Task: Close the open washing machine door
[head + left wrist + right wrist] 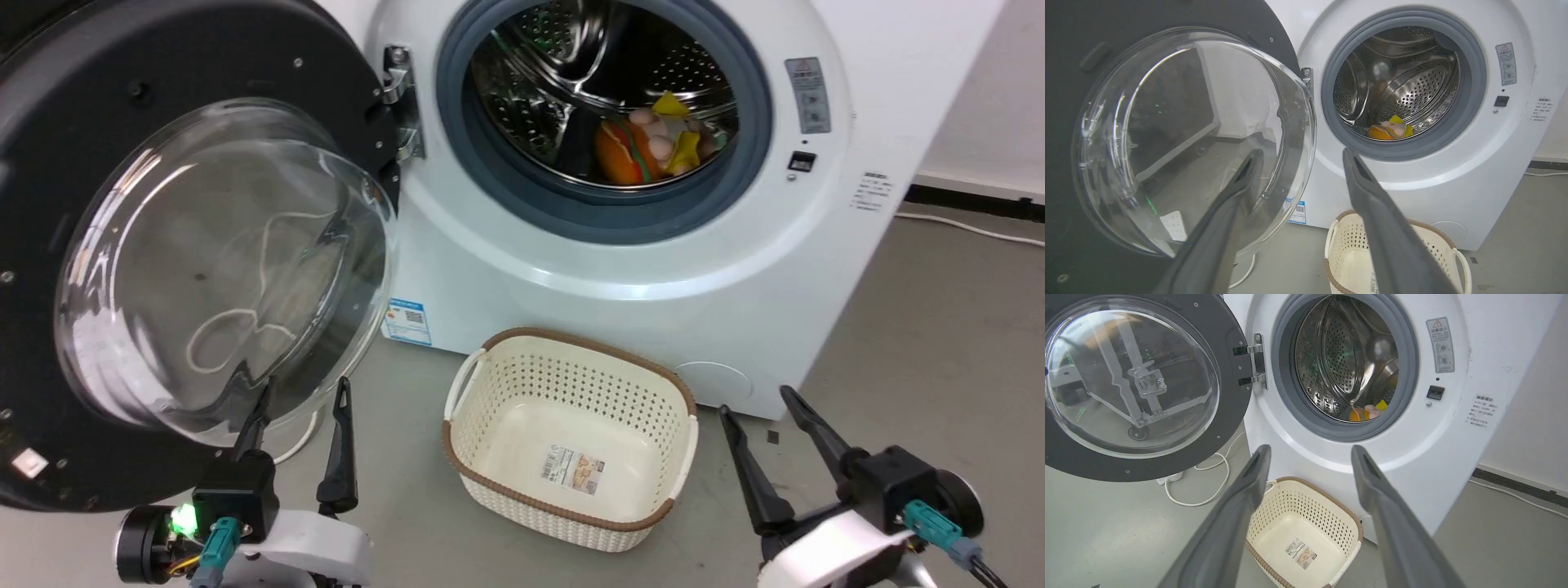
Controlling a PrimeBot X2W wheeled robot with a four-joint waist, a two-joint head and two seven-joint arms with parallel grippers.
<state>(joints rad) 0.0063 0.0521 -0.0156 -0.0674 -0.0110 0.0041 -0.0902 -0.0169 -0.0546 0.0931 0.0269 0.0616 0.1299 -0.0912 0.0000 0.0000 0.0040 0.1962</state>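
The washing machine door stands wide open at the far left, swung out on its metal hinge, with the inner face of its black rim and the bulging clear glass bowl turned toward the robot. Low and near, just beneath the bowl, the left pincer is held with its two dark fingers spread apart and nothing between them. In the head view its left fingertip overlaps the lower edge of the glass, and whether it touches the door cannot be told. In the left wrist view the same finger crosses the front of the bowl, while the other points toward the machine's front.

Right of the hinge, the white washing machine shows its round opening, lined by a grey rubber ring. Inside the steel drum lie a few soft toys, orange and yellow among them. On the grey floor just in front of the machine sits a cream perforated basket with a brown rim and a label on its bottom.

At the near right, the right pincer hangs beside the basket with its fingers parted and nothing held, well apart from the door. A white cable trails on the floor below the door.
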